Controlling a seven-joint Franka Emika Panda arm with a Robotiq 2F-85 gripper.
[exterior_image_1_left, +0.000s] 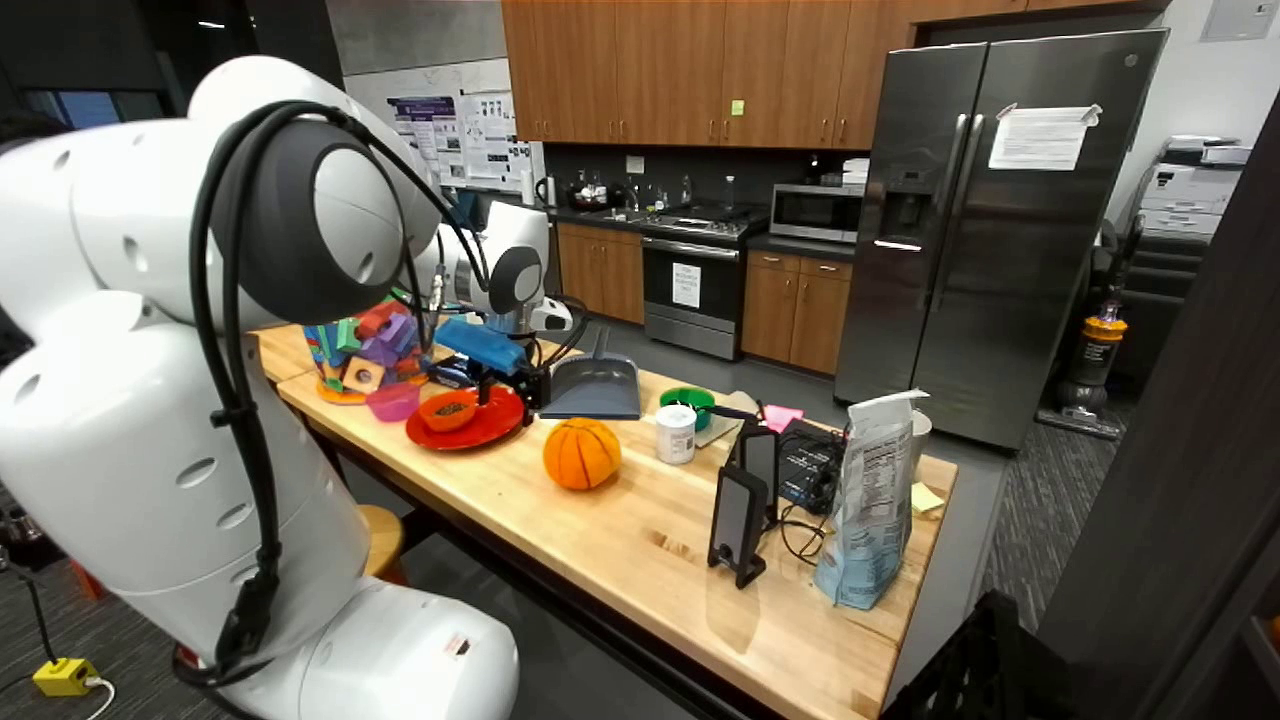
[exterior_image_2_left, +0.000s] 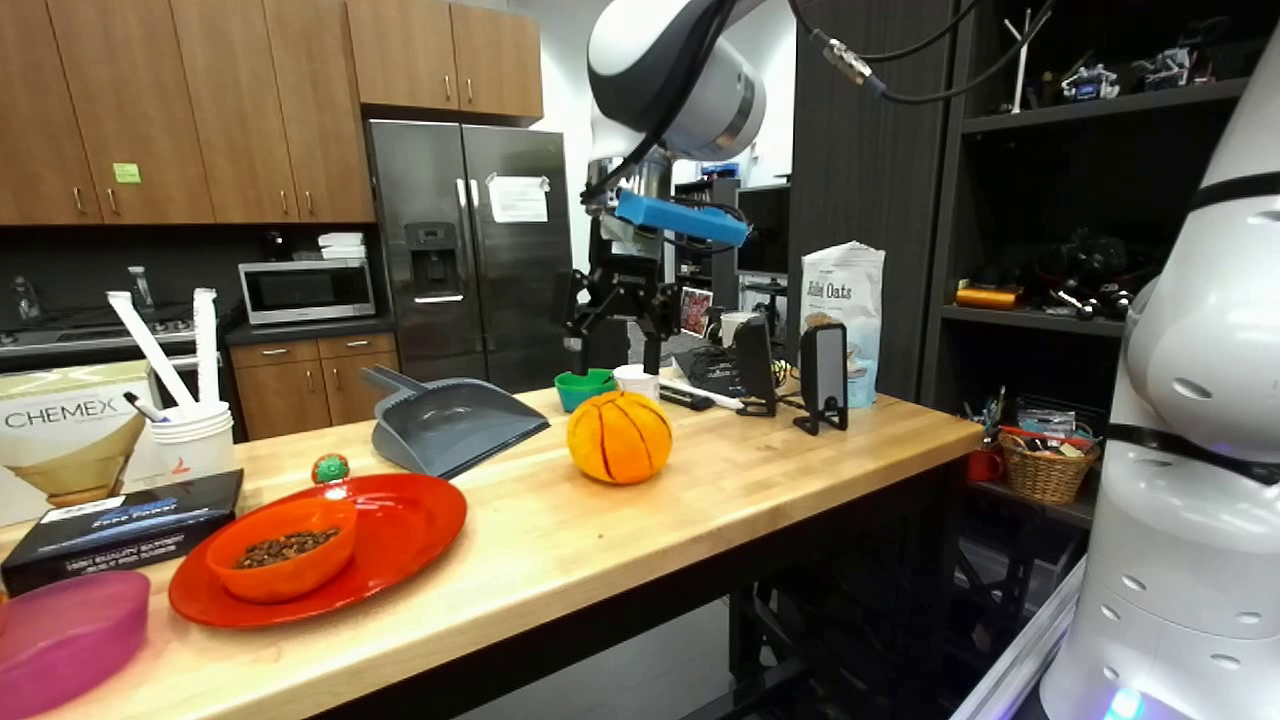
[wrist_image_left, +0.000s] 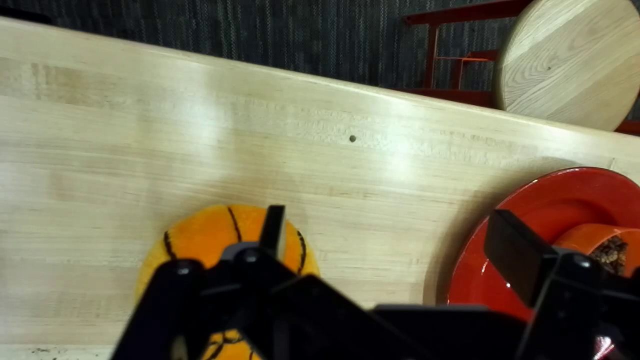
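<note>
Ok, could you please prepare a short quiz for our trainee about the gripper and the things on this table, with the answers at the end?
1. Choose one. The gripper is:
A) shut on something
B) shut and empty
C) open and empty

2. True or false: the orange bowl rests on the red plate.

3. Fill in the missing word: the orange ball is marked with dark ____.

Key:
1. C; its jaws stand apart with nothing held between them.
2. True.
3. Lines.
</note>
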